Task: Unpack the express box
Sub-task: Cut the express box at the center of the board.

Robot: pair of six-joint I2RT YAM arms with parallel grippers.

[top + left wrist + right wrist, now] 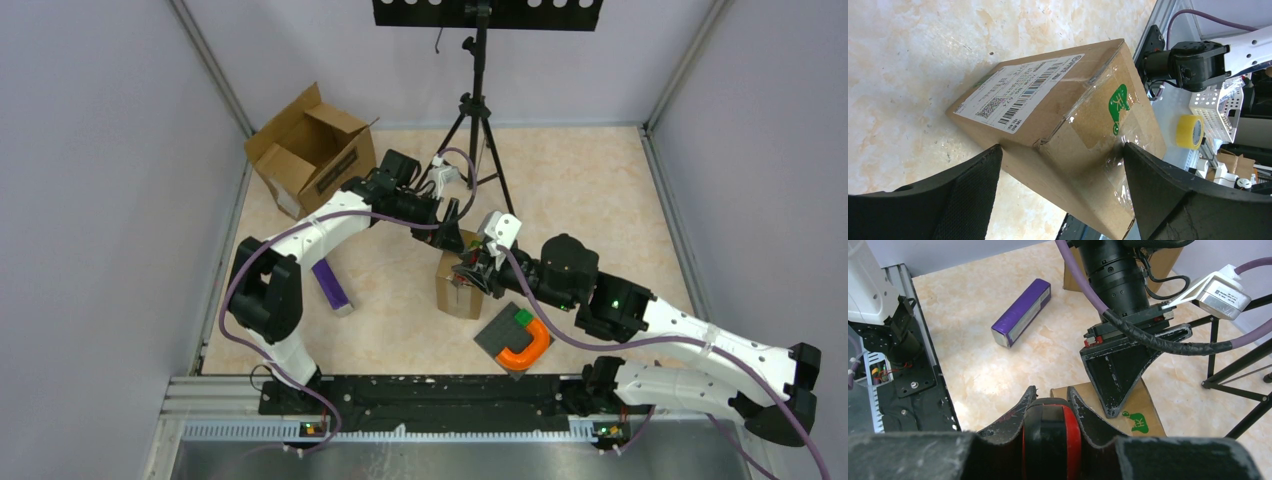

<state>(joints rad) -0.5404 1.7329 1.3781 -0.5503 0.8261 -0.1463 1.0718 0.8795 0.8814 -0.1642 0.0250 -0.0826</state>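
The express box (pixel 459 291) is a small taped brown carton with a white shipping label and a green sticker, held in the air above mid-table. In the left wrist view the express box (pixel 1058 110) sits between my left gripper's fingers (pixel 973 195), which press on its two sides. My left gripper (pixel 452 238) holds the box's top end from behind. My right gripper (pixel 472 272) is shut on a black and red tool (pixel 1050 435), right at the box's upper near side. The right wrist view shows the box (pixel 1148 415) just beyond the tool's tip, under a left finger (pixel 1118 375).
A purple box (pixel 331 285) lies left of the carton. An open empty cardboard box (pixel 310 150) stands at the back left. A tripod (pixel 478 120) stands behind. A grey pad (pixel 497 338) carrying an orange U-shaped piece (pixel 527 347) and a green block lies front right.
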